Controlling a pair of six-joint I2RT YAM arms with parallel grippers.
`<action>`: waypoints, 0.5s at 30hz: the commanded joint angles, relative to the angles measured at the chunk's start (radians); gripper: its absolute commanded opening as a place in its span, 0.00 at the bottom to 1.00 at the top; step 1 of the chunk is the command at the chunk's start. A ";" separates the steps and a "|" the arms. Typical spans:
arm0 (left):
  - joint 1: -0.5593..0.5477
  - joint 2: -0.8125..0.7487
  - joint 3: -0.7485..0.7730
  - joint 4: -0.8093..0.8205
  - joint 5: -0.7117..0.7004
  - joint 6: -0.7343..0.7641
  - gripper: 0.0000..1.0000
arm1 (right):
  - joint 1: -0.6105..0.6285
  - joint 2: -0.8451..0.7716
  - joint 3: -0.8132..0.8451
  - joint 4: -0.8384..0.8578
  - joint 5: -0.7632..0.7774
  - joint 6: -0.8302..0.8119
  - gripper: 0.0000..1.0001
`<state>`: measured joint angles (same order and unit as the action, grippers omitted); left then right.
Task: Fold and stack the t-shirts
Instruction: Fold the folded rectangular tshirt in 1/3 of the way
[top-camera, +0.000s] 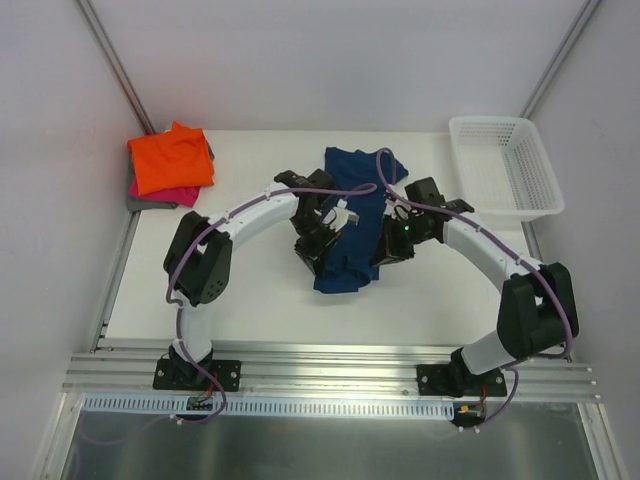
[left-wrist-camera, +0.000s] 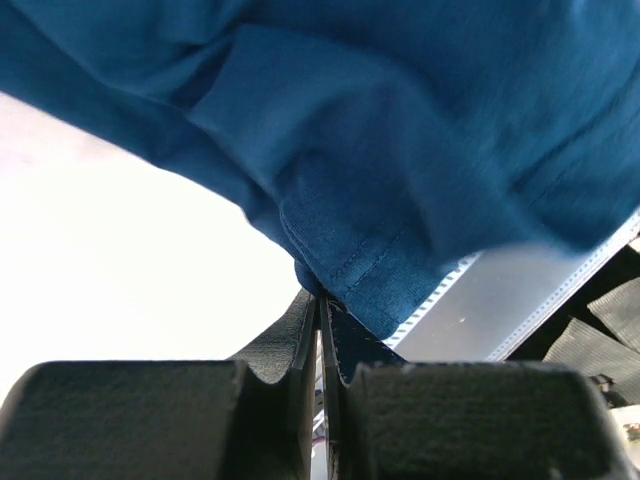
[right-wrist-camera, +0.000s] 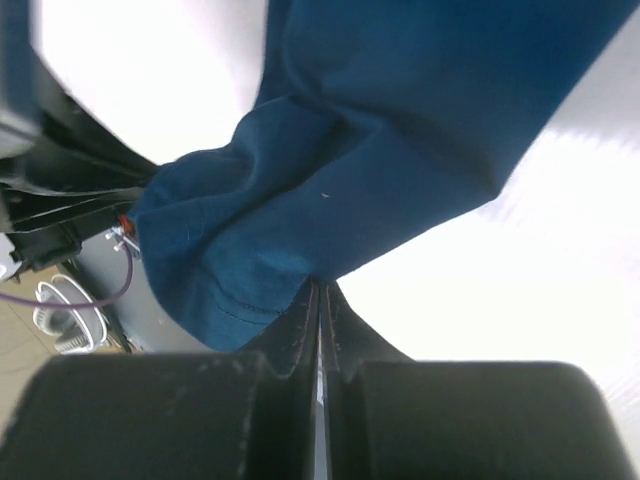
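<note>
1. A white lattice basket (top-camera: 520, 214) stands at the far right corner of the table (top-camera: 250, 300), well apart from the cloth being handled
2. At the far left corner sits a folded pile: the orange t-shirt (top-camera: 170, 158) on top, the pink t-shirt (top-camera: 165, 195) under it and the grey t-shirt (top-camera: 150, 204) at the bottom, with only the edges of the lower two showing
3. Both arms arch inward from the near edge and meet over the middle of the table. In the top view their wrists cover the middle of the navy t-shirt (top-camera: 350, 275), and a purple cable (top-camera: 385, 165) loops across its far end
4. The navy t-shirt is at the centre of the table, between the pile and the basket, gathered into a long narrow band
5. Its long axis runs from near to far, and the far end leans slightly to the right. That far end is wider and lies flat, while the narrower near end points toward the aluminium rail (top-camera: 330, 370)
6. The left gripper (left-wrist-camera: 322, 300) has its fingers pressed together on a stitched hem of the navy cloth, which bunches above them
7. The right gripper (right-wrist-camera: 320, 290) is clamped too, pinching a fold of the same shirt beside a hemmed corner
8. Which face of the shirt is up cannot be told, because the arms cover its chest
</note>
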<state>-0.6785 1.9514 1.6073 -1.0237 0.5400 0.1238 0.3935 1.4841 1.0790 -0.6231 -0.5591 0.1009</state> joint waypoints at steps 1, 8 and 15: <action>0.058 0.041 0.058 -0.018 -0.026 0.013 0.00 | -0.025 0.042 0.056 0.046 0.018 -0.013 0.00; 0.135 0.130 0.226 -0.003 -0.103 0.020 0.00 | -0.082 0.134 0.151 0.083 0.087 -0.055 0.00; 0.152 0.185 0.305 0.010 -0.159 0.036 0.00 | -0.125 0.215 0.271 0.102 0.113 -0.081 0.01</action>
<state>-0.5262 2.1159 1.8648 -0.9955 0.4335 0.1249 0.2882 1.6825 1.2957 -0.5461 -0.4786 0.0570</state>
